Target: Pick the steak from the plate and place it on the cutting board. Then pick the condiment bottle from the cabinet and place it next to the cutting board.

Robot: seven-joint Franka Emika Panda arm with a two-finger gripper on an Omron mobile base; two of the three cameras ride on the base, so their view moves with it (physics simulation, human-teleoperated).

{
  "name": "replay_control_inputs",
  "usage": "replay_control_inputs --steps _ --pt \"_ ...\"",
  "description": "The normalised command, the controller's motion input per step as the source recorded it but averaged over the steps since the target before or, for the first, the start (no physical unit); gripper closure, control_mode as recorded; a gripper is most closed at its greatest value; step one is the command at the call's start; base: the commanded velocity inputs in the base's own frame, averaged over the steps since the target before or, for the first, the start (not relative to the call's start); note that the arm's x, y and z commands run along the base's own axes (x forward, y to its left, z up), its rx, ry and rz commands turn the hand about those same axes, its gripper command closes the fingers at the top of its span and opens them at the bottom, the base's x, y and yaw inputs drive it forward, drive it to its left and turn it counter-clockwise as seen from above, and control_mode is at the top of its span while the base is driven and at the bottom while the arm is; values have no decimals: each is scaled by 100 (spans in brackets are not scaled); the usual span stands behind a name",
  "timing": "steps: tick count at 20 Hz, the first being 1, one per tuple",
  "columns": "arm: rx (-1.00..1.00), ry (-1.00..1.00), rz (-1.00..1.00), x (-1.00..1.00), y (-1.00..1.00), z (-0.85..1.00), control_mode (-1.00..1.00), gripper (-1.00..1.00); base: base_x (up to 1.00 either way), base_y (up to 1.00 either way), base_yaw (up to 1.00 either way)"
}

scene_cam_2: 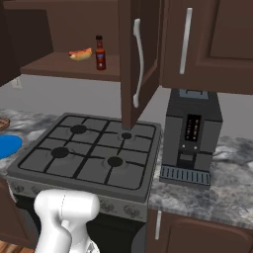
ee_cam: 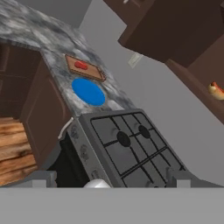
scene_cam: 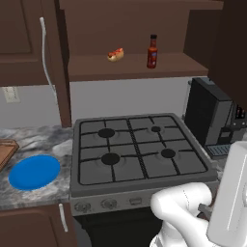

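A simulated kitchen with a grey four-burner stove (scene_cam: pixel 140 152) set into a marbled grey counter (scene_cam: pixel 34 140). Above it, the dark brown cabinet (scene_cam: pixel 130 29) stands open. On its inner shelf the condiment bottle (scene_cam: pixel 152 51) stands upright, its long axis vertical and its dark red cap pointing up. A hot dog in a bun (scene_cam: pixel 115 55) lies near it on the same shelf, apart from the bottle and on its left in the left base view.

To the left of the stove, the round blue plate (scene_cam: pixel 34 171) lies bare on the counter. Beyond it is the wooden cutting board (ee_cam: pixel 85 68), and the red steak (ee_cam: pixel 80 65) lies flat on the board, its longer side running along the board's length. A black coffee machine (scene_cam_2: pixel 191 136) stands on the counter to the right of the stove.

The gripper (ee_cam: pixel 105 177) is raised in front of the stove with its fingertips spread wide apart, holding nothing.
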Motion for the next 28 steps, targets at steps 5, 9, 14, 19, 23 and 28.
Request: replay_control_inputs --steps 5,9,14,19,23,28 --pt "0 0 0 0 0 0 100 -100 76 0 -4" --pt "0 0 0 0 0 0 100 -100 78 0 -4" --pt "0 0 0 0 0 0 100 -100 90 0 -6" --pt "0 0 0 0 0 0 100 -100 48 0 -2" --pt "0 0 0 0 0 0 100 -100 25 0 0" --pt "0 0 0 0 0 0 100 -100 44 0 0"
